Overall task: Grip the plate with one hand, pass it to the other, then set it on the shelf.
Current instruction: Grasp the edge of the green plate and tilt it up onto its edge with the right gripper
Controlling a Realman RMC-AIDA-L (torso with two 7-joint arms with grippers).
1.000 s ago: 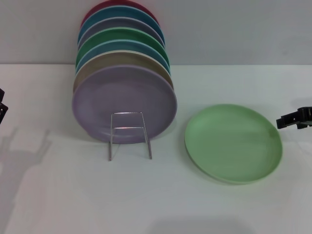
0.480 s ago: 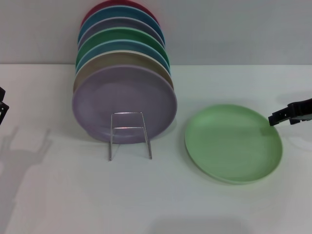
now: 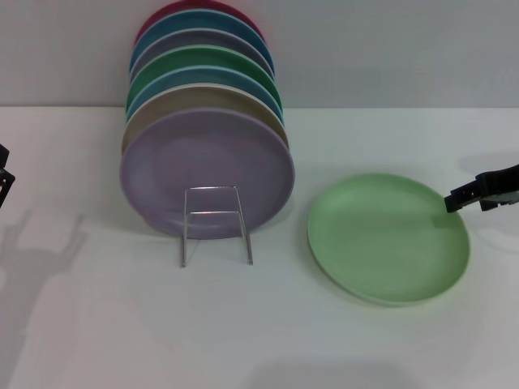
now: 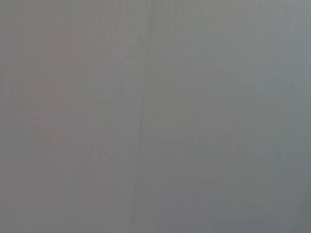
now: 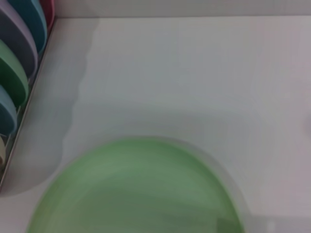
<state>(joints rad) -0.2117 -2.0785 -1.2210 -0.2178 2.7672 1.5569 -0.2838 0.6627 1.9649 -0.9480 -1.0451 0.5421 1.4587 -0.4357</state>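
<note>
Since the left gripper (image 3: 4,177) is only a black sliver cut off at the 9 o'clock edge of the head view, I can't tell how its fingers are set, and its own wrist camera shows nothing but flat grey. Moving right, the wire rack (image 3: 216,223) holds a row of plates on edge: a lilac plate (image 3: 207,166) in front, then beige, light blue, dark green, another lilac, blue and a red one at the back, each mostly hidden by the one before it. Right of the rack, the mint plate (image 3: 388,237) lies flat on the white table (image 3: 97,324), apart from the rack. The right gripper (image 3: 456,198) pokes in from 3 o'clock, its tip over the plate's rim at about 2 o'clock. The gripper is part open.
</note>
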